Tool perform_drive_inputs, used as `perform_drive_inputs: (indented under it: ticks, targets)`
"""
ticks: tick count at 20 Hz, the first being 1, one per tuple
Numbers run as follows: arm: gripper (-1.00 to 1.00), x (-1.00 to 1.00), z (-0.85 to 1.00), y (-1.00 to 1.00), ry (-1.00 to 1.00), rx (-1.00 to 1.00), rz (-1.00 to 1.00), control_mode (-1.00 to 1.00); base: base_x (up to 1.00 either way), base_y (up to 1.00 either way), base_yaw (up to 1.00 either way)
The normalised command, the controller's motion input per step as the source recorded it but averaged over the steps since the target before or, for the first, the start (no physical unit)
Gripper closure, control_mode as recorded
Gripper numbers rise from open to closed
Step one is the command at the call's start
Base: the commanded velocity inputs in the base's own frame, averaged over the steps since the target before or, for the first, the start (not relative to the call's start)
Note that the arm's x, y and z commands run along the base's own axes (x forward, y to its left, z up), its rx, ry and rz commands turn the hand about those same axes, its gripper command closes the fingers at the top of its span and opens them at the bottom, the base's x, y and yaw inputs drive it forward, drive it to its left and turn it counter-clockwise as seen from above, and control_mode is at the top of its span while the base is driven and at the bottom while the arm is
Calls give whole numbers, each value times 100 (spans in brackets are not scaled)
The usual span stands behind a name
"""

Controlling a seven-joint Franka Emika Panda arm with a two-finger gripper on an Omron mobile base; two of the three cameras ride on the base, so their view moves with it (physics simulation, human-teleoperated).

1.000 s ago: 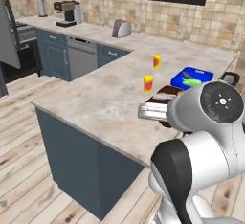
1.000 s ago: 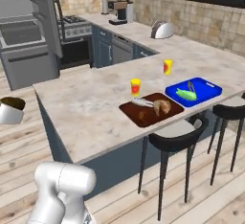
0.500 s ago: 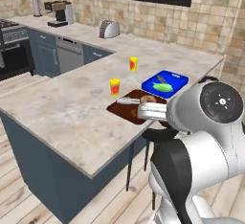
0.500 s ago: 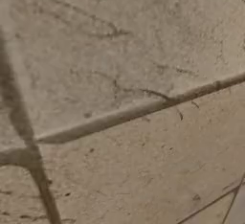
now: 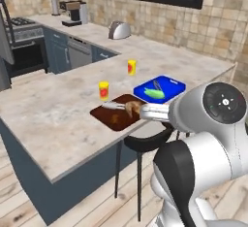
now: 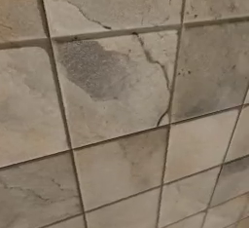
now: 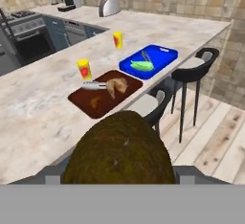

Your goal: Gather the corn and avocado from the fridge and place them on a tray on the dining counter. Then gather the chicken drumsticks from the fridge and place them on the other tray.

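Gripper (image 7: 119, 182) clamps a brown, rough-skinned avocado (image 7: 119, 151) between its fingertips, short of the counter's near edge. On the dining counter (image 5: 53, 114), the brown tray (image 7: 103, 96) holds a chicken drumstick (image 7: 116, 86); just beside it, the blue tray (image 7: 150, 60) holds corn (image 7: 142, 65). No lettering is readable.

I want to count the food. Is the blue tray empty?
Not empty. The blue tray holds yellow-green corn plus another thing I cannot identify.
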Motion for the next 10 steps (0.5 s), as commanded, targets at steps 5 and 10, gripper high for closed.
perform_drive_inputs:
  ticks: [5,10]
  targets:
    - [100,0,0,0,0,0,0,100,13,-61,36]
    - [100,0,0,0,0,0,0,100,11,-65,36]
